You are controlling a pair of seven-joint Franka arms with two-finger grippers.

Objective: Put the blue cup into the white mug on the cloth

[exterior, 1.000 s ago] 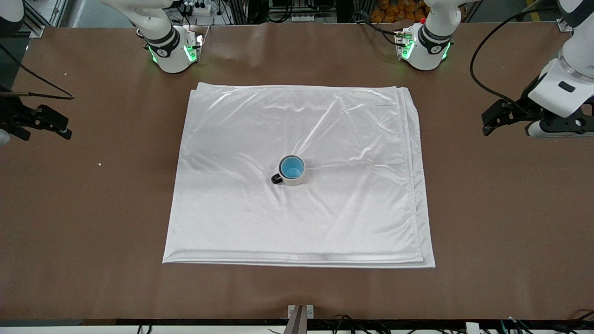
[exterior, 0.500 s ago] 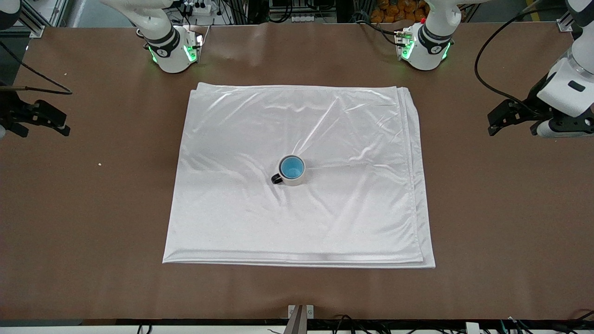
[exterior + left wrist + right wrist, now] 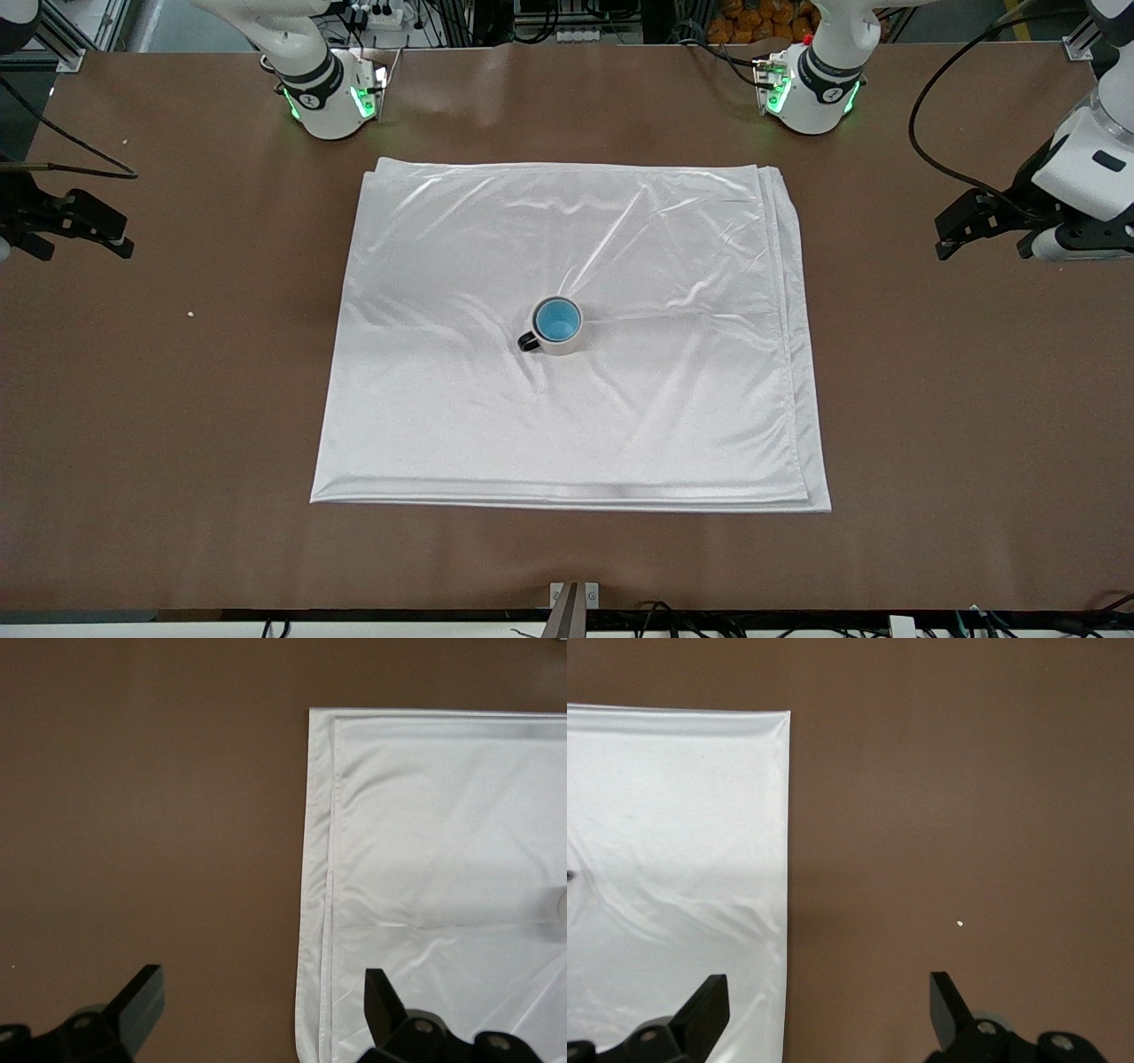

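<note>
– Where do you have the blue cup (image 3: pixel 557 319)?
– In your white mug (image 3: pixel 556 337), mid-cloth (image 3: pixel 443 399).
– Grippers?
– Left gripper (image 3: pixel 261 1005) and right gripper (image 3: pixel 824 1005) – both spread, empty, over bare table (image 3: pixel 974 399) at their ends.

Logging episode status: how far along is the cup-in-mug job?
Done: the small bright blue cup sits inside the off-white mug with the black handle, upright on the shiny white folded cloth. In hand: nothing; the left gripper and right gripper are both open and empty, out over bare brown table at their own ends, off the cloth. Left: nothing visible; it looks complete.
</note>
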